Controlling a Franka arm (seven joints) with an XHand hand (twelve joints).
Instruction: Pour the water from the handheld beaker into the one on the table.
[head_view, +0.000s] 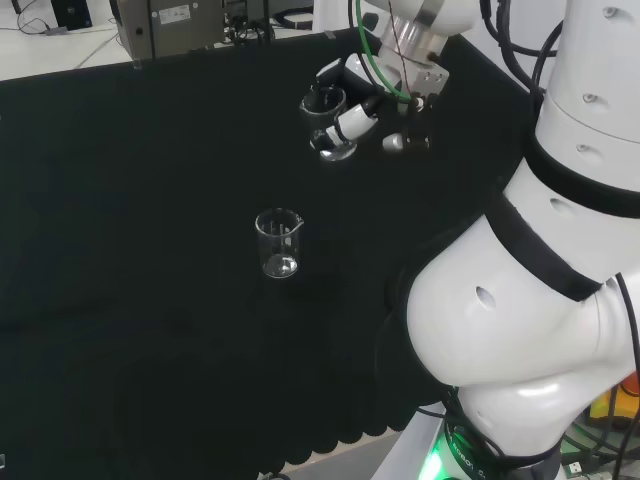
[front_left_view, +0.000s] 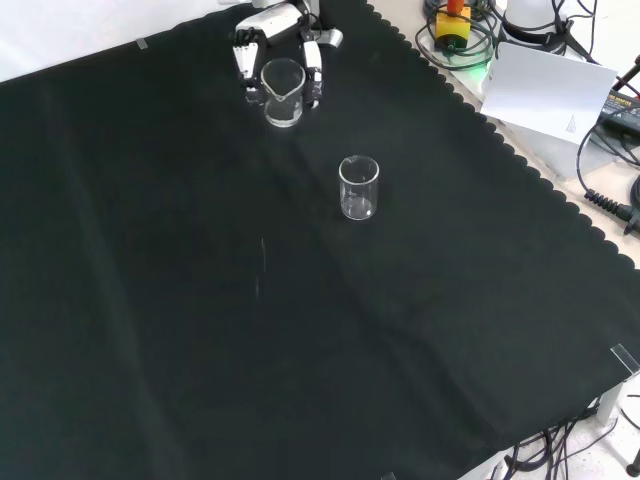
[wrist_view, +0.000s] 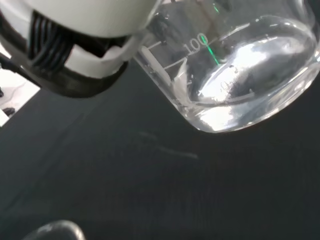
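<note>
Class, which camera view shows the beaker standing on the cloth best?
The front view: the standing beaker shows whole, upright and apart from the hand. The head view shows it whole too, nearer the arm's links. The wrist view looks at the held beaker instead.

A lab: glass beakers (front_left_view: 359, 187) on a cloth-covered bench (front_left_view: 200, 330), cabled equipment (front_left_view: 470, 30).

Even, diffuse overhead light; black cloth (front_left_view: 200, 330) rendered matte, near-featureless, no hard shadows cast on it. White arm links (head_view: 520, 300) brightly lit, close to overexposed in head view. Small highlights caught at base of standing beaker (front_left_view: 359, 187). In wrist view, broad white glare and thin green reflection seen on held beaker (wrist_view: 240, 75); hand (wrist_view: 75, 30) beside it blurred, out of focus.
</note>
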